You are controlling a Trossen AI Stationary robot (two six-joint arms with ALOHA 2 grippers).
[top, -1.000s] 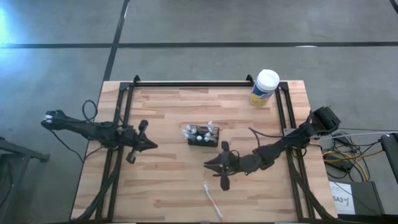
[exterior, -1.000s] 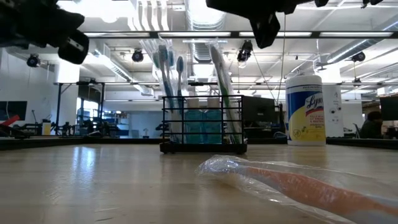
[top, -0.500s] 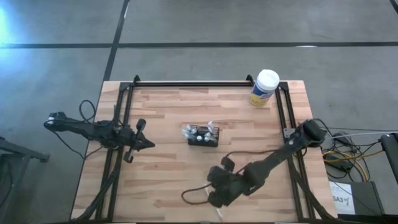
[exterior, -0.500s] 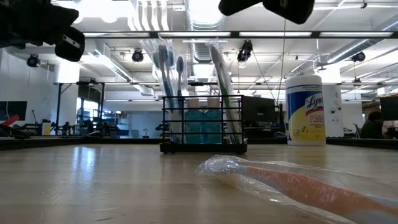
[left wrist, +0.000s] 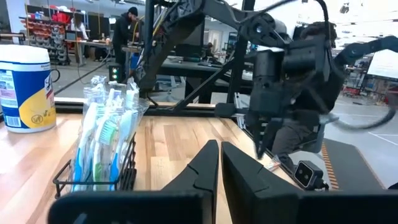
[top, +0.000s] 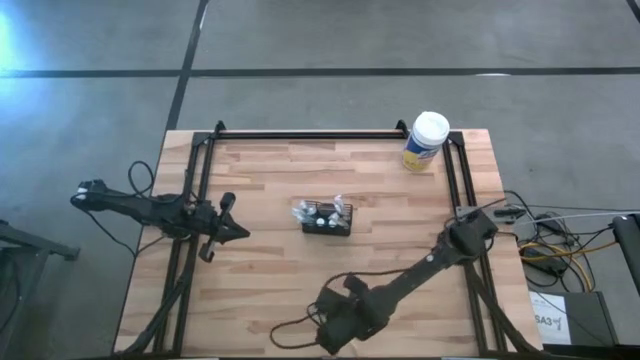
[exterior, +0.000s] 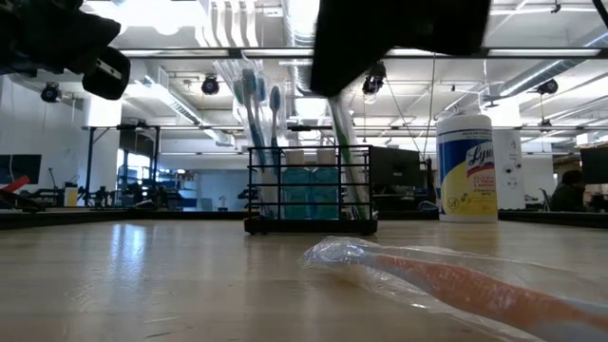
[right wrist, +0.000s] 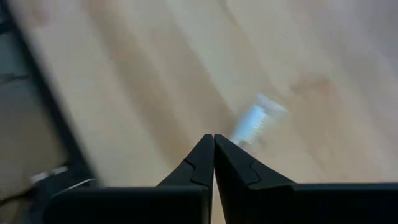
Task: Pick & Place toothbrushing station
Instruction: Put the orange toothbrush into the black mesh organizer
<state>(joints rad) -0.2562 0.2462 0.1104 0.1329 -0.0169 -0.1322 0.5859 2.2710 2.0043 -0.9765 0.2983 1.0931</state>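
The toothbrushing station, a small black wire-mesh basket (top: 327, 217) (exterior: 310, 195) (left wrist: 93, 168), rests on its base at mid-table with several toothbrushes standing in it. A toothbrush in a clear wrapper (exterior: 427, 275) (right wrist: 254, 119) lies flat near the table's near edge. My right gripper (top: 328, 338) (right wrist: 213, 138) hangs shut above the table beside this toothbrush, pointing steeply down; in the high view its arm hides the toothbrush. My left gripper (top: 240, 233) (left wrist: 219, 149) stays shut and level to the left of the basket, clear of it.
A yellow canister with a white lid (top: 425, 142) (exterior: 466, 167) stands at the table's far right corner. Black rails (top: 310, 134) frame the far, left and right sides. Bare wood lies between the basket and the near edge.
My right gripper has swung from just near of the basket toward the table's near edge and tipped from about level to pointing steeply down. It now covers the wrapped toothbrush in the high view. The basket and toothbrush have stayed put.
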